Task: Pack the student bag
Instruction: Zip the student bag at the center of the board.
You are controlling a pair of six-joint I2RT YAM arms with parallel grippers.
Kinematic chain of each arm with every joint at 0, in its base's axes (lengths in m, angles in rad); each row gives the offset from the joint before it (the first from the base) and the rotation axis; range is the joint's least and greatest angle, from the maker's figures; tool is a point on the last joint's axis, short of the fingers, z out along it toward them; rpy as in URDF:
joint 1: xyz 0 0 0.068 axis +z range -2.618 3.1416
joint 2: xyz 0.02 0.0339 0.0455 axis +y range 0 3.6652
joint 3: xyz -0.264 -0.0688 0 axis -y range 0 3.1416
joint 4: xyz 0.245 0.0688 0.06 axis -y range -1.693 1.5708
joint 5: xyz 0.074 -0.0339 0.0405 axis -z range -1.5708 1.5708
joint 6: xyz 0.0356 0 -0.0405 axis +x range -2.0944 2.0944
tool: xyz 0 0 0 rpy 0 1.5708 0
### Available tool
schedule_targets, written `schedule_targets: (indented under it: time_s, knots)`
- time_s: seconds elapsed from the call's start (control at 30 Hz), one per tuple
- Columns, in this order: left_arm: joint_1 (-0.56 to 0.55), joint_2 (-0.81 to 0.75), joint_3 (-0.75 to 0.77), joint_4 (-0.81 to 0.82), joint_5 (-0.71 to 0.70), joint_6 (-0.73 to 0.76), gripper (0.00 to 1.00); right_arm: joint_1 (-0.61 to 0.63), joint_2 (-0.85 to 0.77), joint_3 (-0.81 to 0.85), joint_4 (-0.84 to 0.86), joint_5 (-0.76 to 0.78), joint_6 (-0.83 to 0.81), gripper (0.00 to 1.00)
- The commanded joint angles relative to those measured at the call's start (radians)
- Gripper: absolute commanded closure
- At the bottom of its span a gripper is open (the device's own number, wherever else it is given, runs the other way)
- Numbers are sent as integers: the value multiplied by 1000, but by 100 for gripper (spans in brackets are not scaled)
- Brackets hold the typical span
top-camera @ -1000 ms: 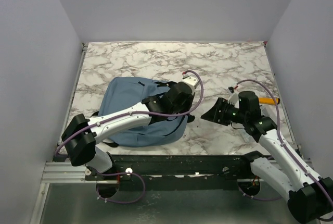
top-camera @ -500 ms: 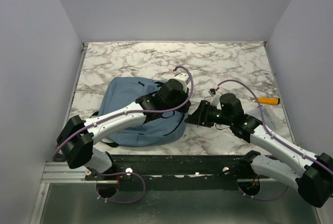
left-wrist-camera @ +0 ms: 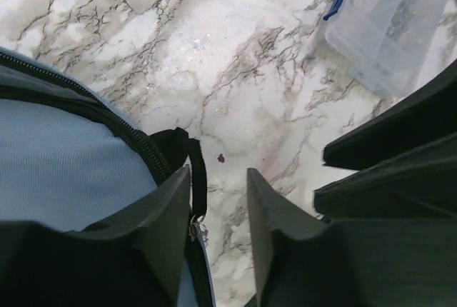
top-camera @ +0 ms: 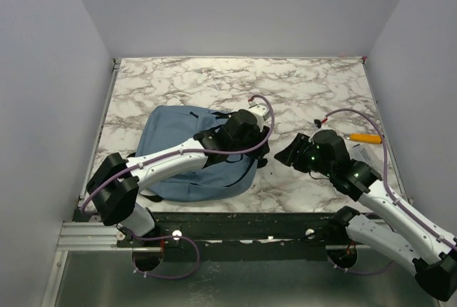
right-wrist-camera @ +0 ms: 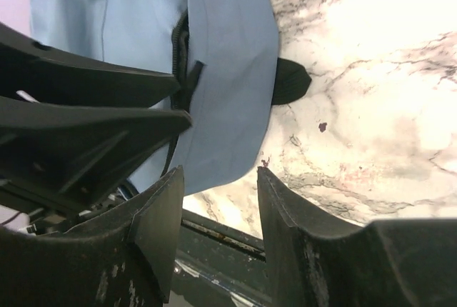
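**Both pincers released at the backpack's right edge**

Here is the left pincer (left-wrist-camera: 218, 200), jaws parted and gripping nothing, with bare marble showing through the gap. Its left finger (left-wrist-camera: 166, 215) sits just beside a black strap loop (left-wrist-camera: 187, 151) that pokes out from the corner of the soft dusty-blue fabric backpack (top-camera: 171, 136). A black zipper line (left-wrist-camera: 107, 116) runs along the bag's edge right up to that loop. I cannot tell whether the finger actually touches the small zipper pull by its tip.

Across from it comes the right pincer (right-wrist-camera: 216, 193), also released and empty. Its two dark fingers frame the bag's rounded edge and a strip of stone. It points at the left pincer, the two near each other but apart, over the bag's right side.

The backpack lies flat on the near-left part of the white marble-patterned bench (top-camera: 300, 86), with the left arm (top-camera: 178, 160) stretched across it from the near-left corner.

Further out, to the right, a clear plastic box with a blue clasp (left-wrist-camera: 385, 21) rests on the bench. An orange pen-shaped object (top-camera: 368, 138) lies near the bench's right edge, well apart from the bag.
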Motion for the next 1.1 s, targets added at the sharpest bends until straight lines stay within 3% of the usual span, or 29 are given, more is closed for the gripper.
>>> schedule_targets:
  time_s: [0.0,0.57,0.77,1.07]
  knots:
    - [-45,29,60,-31,-67,127,55,2,-63,31,-116,113,-48,49]
    - [-136,127,144,-136,-352,247,52,3,-82,-10,-95,76,-25,49]
    - [-149,147,145,-144,-383,241,60,2,-97,-14,-95,69,-23,49]
    - [-162,175,137,-146,-432,251,64,3,-93,-18,-78,59,-26,49]
